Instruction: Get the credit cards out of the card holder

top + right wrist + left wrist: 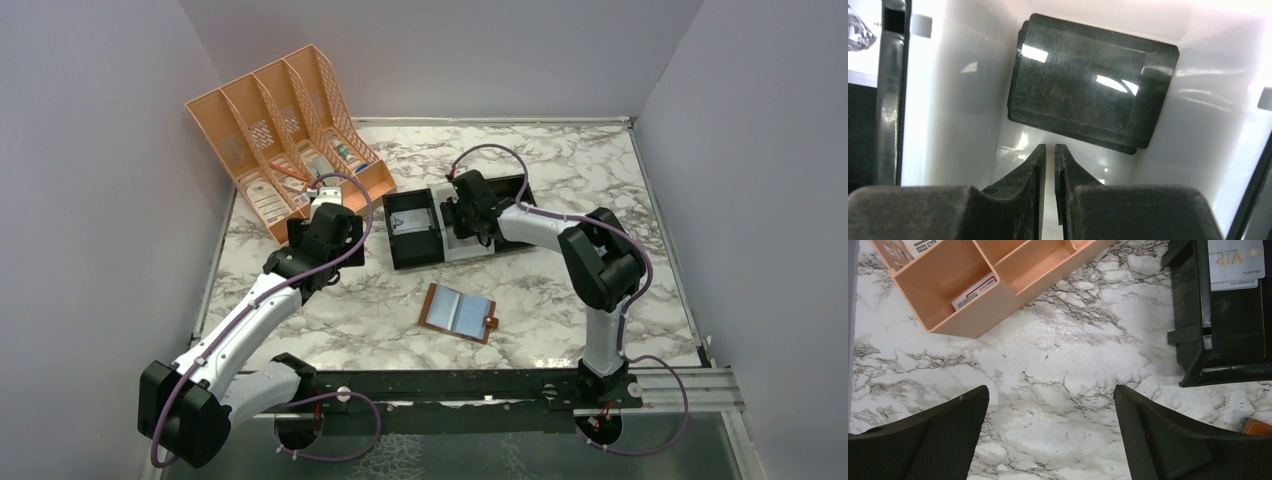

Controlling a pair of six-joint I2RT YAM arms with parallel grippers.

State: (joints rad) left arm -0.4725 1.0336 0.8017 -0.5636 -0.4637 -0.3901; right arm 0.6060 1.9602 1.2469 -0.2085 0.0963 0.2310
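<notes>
Beneath right pincer (458,213), white tray (468,250) partly hidden.

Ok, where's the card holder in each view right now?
Top external: card holder lies open at centre, just below the black tray.
Left wrist: only a brown corner of the card holder, at the lower right edge.
Right wrist: not in it.
Shared landmark: the black tray, above the card holder in both those views.

We see the card holder (458,313) lying open on the marble desk (570,170) just below the frame's centre. Above it, the right end effector (462,212) sits over the black-and-white trays (412,240); an orange file rack (290,130) stands upper left.
</notes>
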